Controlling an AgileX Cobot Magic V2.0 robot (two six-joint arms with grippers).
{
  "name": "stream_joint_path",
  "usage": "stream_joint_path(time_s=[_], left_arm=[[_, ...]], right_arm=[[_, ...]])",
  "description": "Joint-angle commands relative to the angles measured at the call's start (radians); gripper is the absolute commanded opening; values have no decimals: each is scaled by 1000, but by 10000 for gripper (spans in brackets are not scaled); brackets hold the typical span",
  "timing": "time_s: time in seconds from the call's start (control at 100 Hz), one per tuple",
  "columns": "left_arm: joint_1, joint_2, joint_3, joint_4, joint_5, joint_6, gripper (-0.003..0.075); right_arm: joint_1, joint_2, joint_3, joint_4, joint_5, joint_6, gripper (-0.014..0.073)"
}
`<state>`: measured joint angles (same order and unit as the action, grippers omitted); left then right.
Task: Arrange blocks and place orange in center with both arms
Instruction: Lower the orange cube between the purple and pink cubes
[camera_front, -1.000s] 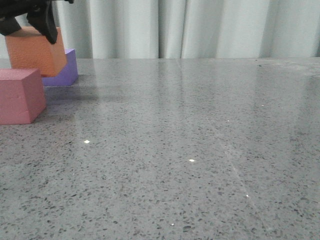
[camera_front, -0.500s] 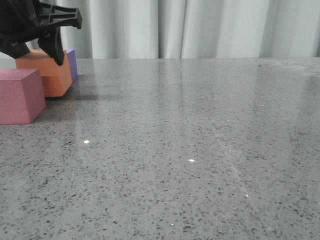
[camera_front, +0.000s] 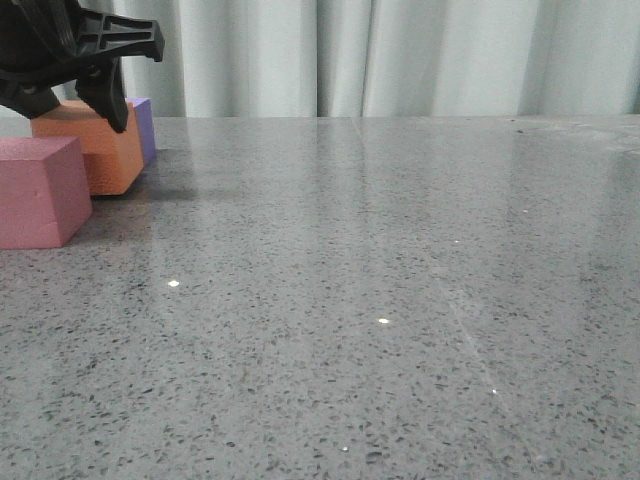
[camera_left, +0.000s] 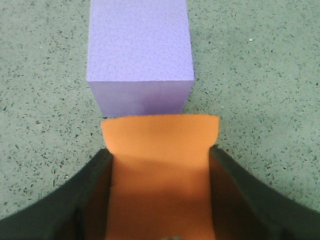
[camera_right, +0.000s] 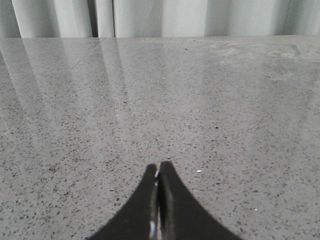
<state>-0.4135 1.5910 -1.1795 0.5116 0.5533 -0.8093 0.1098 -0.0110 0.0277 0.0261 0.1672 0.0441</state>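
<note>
A: Where was the textured orange foam cube (camera_left: 159, 150)?
B: Between pink-red cube (camera_front: 38, 190) and purple cube (camera_left: 140, 55), clamped by left gripper (camera_front: 70, 105); right gripper (camera_right: 158, 200) was closed, empty.
A: Next?
B: Probably release it

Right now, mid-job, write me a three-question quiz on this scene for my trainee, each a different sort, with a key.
1. True or false: the left gripper is shut on the purple block.
2. Which block sits nearest the front camera? A) pink-red block B) orange block C) purple block
3. Fill in: the right gripper's fingers are pressed ____ over the bare table.

Key: 1 false, it grips the orange block; 2 A; 3 together.
</note>
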Motion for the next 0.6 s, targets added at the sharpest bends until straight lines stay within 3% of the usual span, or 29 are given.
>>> stream_joint_path(time_s=[0.0,0.48,0.59], left_arm=[[9,-35,-25,23,-32,1,171],[17,-35,-25,20,-17,3,172],[17,-35,-25,2,-19,31,215]], right_arm=[[-8,-24,-13,1,-84,-8,-67],[-8,-24,-13,1,-84,-8,-67],[-8,-24,-13,1,-84,-8,-67]])
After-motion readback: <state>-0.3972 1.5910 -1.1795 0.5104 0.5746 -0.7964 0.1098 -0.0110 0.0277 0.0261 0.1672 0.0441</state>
